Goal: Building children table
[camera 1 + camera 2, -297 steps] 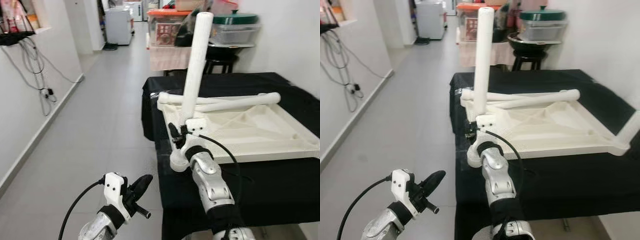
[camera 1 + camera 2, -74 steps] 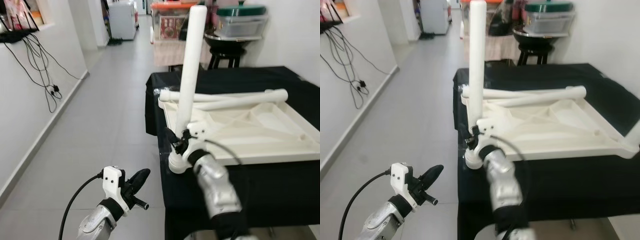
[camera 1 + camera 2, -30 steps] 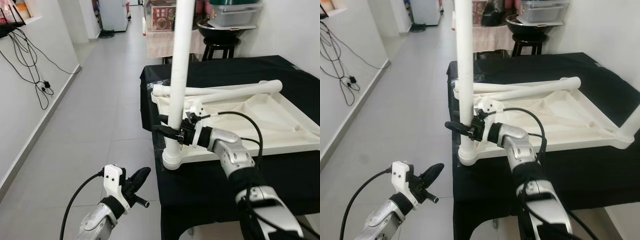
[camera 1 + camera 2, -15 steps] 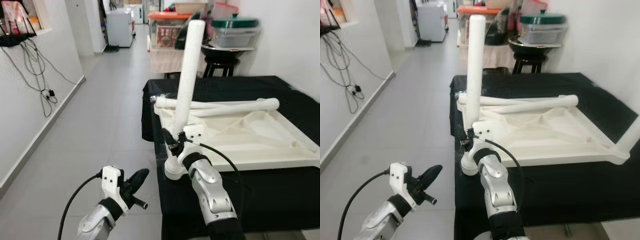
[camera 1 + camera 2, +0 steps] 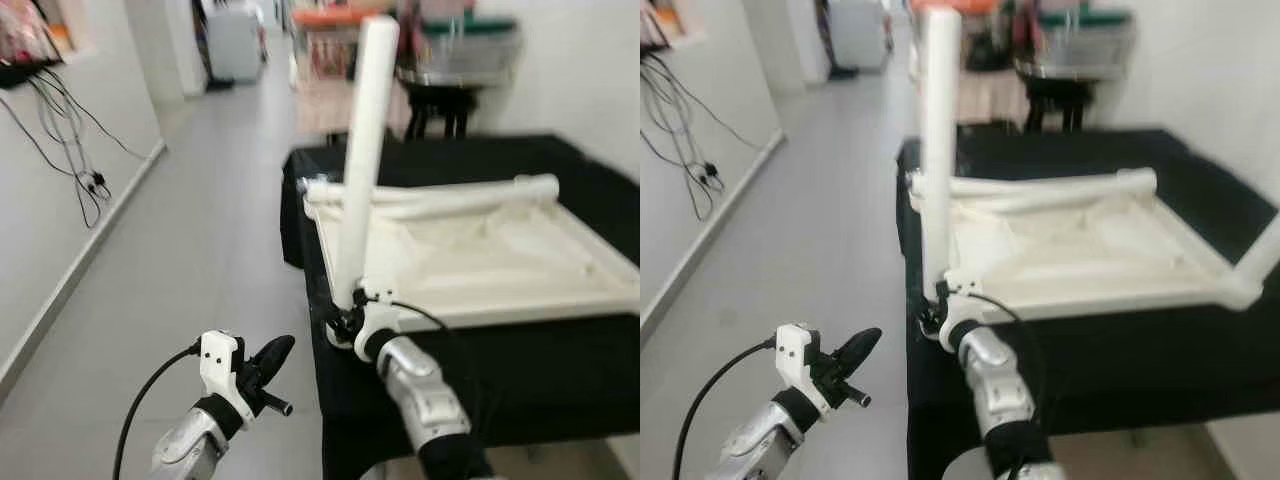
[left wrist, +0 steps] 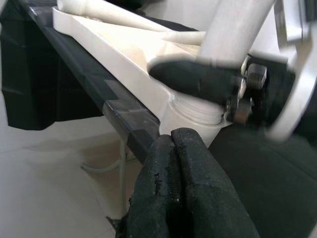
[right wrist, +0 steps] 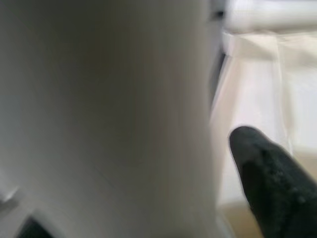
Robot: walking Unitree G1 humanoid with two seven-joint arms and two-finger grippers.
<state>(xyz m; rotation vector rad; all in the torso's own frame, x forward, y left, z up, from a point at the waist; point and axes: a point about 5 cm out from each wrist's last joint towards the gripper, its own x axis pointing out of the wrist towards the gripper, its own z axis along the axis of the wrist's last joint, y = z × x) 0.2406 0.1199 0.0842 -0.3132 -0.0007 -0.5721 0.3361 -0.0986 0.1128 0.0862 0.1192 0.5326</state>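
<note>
- Right tool [image 5: 345, 322] clenches the base of the upright white leg [image 5: 362, 150] at the near left corner of the upside-down white tabletop [image 5: 480, 255], which lies on the black-draped counter [image 5: 500, 370].
- Left tool [image 5: 270, 360] hangs beside the counter over the grey floor [image 5: 200, 260], fingers pressed together, holding nothing.
- Loose white legs [image 5: 440, 195] lie along the tabletop's far edge.
- Blurred storage bins, probably, stand beyond.
- Another leg [image 5: 1262, 255] is cut off at the frame's edge.

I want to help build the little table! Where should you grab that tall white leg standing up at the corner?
Grab the upright leg low on its smooth round shaft, just above the corner socket, coming from the table's open near edge. The right gripper sits about there.
</note>
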